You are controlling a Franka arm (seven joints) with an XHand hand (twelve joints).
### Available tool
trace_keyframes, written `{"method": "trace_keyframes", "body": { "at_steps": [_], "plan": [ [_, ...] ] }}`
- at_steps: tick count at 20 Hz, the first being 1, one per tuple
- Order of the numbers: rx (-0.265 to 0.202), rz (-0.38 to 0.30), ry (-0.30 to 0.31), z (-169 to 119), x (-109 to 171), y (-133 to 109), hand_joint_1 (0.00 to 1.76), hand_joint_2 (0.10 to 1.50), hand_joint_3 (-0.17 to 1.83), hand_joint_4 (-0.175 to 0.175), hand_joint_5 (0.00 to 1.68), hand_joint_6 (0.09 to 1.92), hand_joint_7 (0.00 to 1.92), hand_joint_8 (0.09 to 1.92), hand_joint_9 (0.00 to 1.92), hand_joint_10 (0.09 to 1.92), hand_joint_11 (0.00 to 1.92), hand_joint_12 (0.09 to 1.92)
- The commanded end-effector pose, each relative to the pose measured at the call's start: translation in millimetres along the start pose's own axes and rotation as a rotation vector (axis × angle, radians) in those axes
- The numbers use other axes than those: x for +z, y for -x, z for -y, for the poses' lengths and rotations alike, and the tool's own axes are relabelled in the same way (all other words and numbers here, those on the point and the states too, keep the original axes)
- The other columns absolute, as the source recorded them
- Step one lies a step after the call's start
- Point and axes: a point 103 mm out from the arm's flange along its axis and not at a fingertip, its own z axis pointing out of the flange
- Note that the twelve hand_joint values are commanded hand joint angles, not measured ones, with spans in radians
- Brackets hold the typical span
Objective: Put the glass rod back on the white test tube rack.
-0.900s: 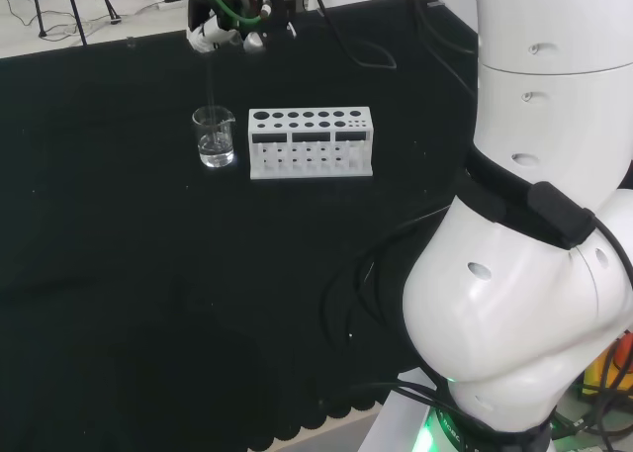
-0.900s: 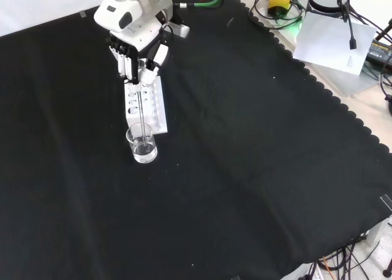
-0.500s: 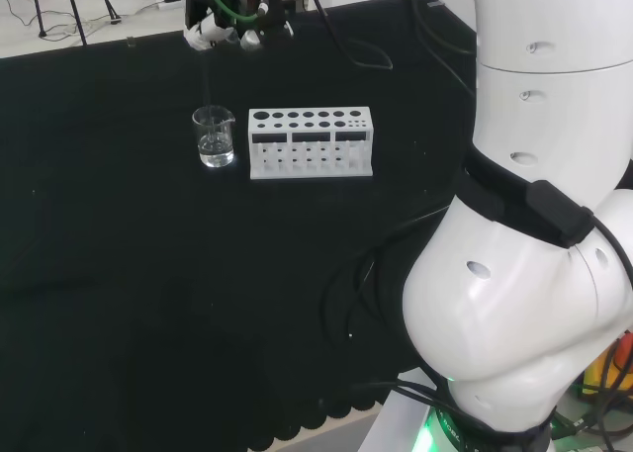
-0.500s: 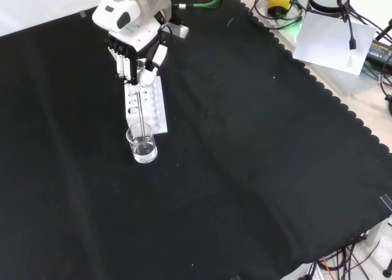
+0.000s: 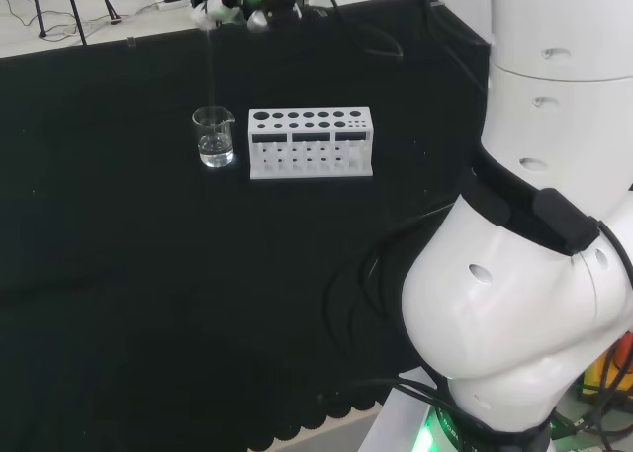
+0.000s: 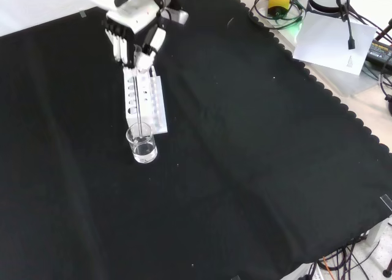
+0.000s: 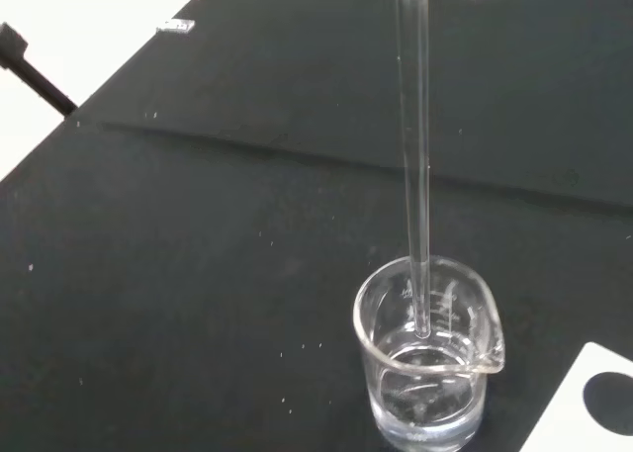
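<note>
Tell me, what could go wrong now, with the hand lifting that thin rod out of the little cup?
The glass rod has its tip just inside the beaker, so a sideways move now could catch the rim and tip it, spilling the liquid. The hand pinches the rod only at its top end; it might swing or slip. The white rack has small holes, easy to miss.

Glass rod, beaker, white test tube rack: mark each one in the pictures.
glass rod [image 7: 416,165], wrist view, middle of its shaft.
beaker [image 7: 376,338], wrist view, on its glass wall.
white test tube rack [image 5: 310,128], head view, on its top plate between the holes.
</note>
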Motion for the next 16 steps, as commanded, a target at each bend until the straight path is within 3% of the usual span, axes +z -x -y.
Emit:
{"method": "trace_keyframes", "body": {
  "at_steps": [1, 8, 16],
  "plan": [
    [0.041, -0.031, 0.030, 26.6, -24.3, 17.9, 1.31, 1.11, -0.17, -0.175, 1.38, 0.09, 1.12, 1.11, 1.62, 0.83, 1.64, 0.69],
    [0.080, -0.034, 0.057, 45.4, -43.2, 39.5, 1.31, 1.11, -0.17, -0.175, 1.38, 0.09, 1.12, 1.11, 1.62, 0.83, 1.64, 0.69],
    [0.185, -0.021, 0.079, 77.3, -56.4, 96.6, 1.31, 1.11, -0.17, -0.175, 1.38, 0.09, 1.12, 1.11, 1.62, 0.83, 1.64, 0.69]
  ]
}}
